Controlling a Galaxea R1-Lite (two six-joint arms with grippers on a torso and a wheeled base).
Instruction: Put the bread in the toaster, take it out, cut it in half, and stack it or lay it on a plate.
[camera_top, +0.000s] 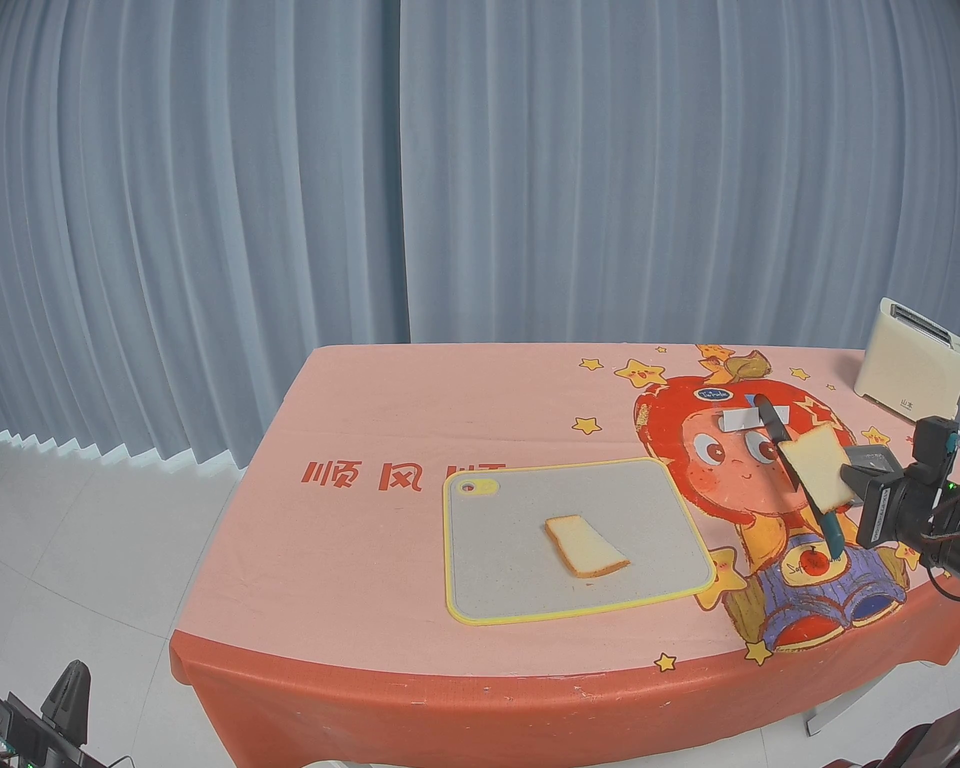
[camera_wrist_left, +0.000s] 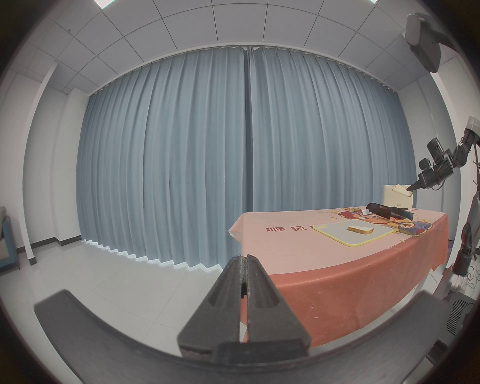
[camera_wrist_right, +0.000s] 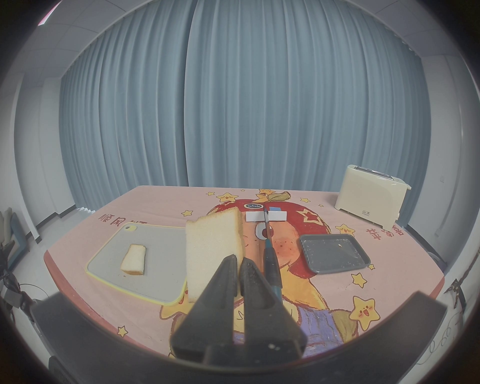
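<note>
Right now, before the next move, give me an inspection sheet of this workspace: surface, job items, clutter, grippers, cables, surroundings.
Surface: table under a pink cartoon cloth.
Job's things: half slice flat on the cutting board; other half held above the cloth; knife lying beside the board; grey tray near the knife; toaster at the far right corner.
Clutter: pale strips by the knife tip.
Grippers: right gripper shut on the other half; left gripper shut, low, off the table.
Cables: black lead under the right wrist.
Surroundings: grey-blue curtain, tiled floor.
</note>
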